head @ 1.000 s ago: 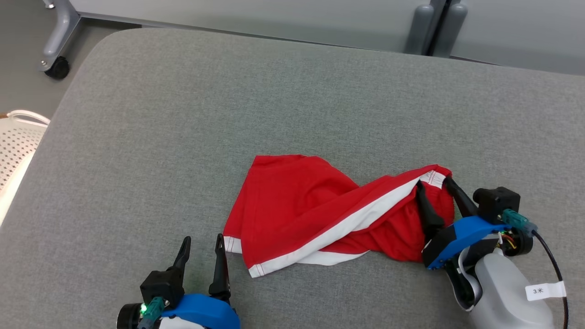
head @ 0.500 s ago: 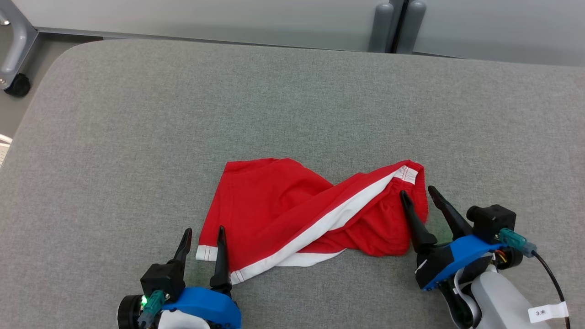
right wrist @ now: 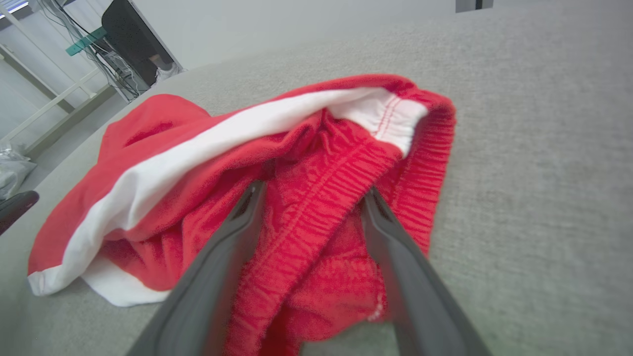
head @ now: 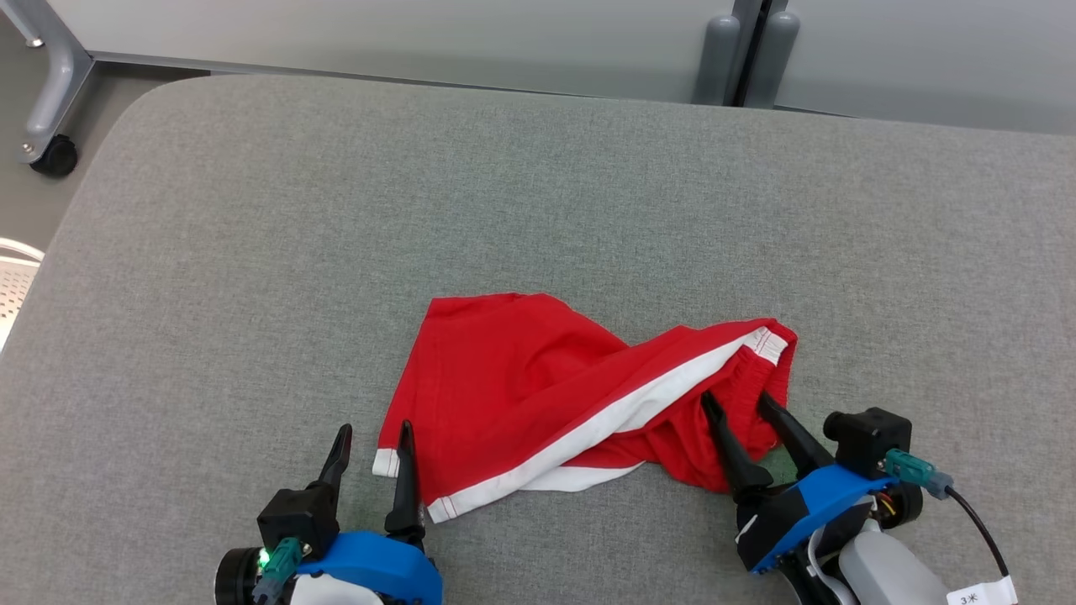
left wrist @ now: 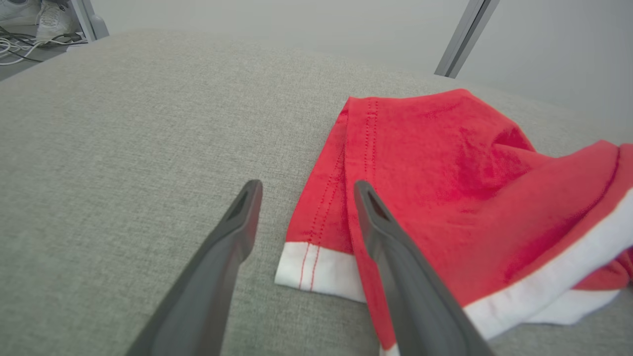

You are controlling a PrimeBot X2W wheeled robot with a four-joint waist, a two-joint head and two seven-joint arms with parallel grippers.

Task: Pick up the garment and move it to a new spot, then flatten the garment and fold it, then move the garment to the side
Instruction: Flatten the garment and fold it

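Garment (head: 521,378), red with a white stripe (head: 622,416), lies crumpled and twisted in the lower centre of the head view on a grey cushioned surface (head: 252,252); its flatter part spreads toward the left, its gathered waistband (right wrist: 316,207) bunches at the lower right; the right gripper (head: 735,397) lies at that end with its fingers apart, the ribbed waistband between them and not pinched, as the right wrist view shows; the left gripper (head: 375,428) sits at the lower left, fingers likewise spread, with the white-cuffed corner (left wrist: 316,264) of the hem between and just beside them, contact too close to tell; at the far left edge of the head view a white perforated basket (head: 13,277) shows only its rim, its contents hidden; a castor (head: 52,157) stands at the upper left.
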